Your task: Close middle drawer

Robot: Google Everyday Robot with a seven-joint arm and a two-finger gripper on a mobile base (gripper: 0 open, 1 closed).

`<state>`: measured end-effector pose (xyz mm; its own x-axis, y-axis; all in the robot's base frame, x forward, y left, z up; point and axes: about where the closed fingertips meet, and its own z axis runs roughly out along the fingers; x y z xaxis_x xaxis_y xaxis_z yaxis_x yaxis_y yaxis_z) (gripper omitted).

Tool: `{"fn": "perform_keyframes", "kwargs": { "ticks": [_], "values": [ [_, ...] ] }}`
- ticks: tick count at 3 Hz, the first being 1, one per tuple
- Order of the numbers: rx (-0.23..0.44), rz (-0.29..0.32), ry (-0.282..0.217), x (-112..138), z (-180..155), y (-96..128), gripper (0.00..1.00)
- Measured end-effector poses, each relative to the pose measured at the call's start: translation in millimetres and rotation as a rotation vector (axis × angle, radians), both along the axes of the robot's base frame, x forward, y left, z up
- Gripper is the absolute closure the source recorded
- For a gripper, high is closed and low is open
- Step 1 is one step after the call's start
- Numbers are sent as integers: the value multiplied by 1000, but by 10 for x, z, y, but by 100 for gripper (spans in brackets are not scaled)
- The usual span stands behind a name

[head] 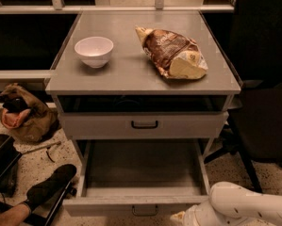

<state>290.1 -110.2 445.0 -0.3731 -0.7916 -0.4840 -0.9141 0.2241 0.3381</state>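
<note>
Middle drawer (143,168): drawn far out, well forward of the front edge of the bench (131,76); long flat grey tray floor in plain view, low front panel (107,206) nearest the camera, small black bar handle (145,211) at its centre. Above it, taller-fronted upper drawer (187,125): just proud of the bench's front edge, dark gap between its top and the bench slab, own black pull (145,124) centred. Gripper (179,216): low by the right part of the front panel, just beside it, mostly cut off by the bottom edge of the view; contact with the panel not discernible; clenched or released, cannot tell. White arm (253,205): reaches in from the right, below and forward of the bench's front right corner. On the bench: white bowl (94,51) upright toward the left edge, set back from the front; brown snack bag (172,52) lying flat toward the right edge, well apart from the bowl, short of the front right corner. Open grey surface between the two and along the whole front edge. Left of the drawer: dark shoe (48,188) on the speckled floor (272,175), near the drawer's left front corner; brown sack (25,114) slumped farther back, below the bench's left edge. Right of the bench: black chair (265,107), one base leg angled toward the drawer's right rail, a narrow strip of floor between.
</note>
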Motion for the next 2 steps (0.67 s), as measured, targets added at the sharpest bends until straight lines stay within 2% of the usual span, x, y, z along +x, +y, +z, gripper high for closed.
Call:
{"fn": "perform_keyframes", "kwargs": {
  "ticks": [1, 2],
  "values": [
    [0, 0, -4, 4, 12, 1, 0],
    [0, 0, -4, 4, 12, 1, 0]
  ]
}}
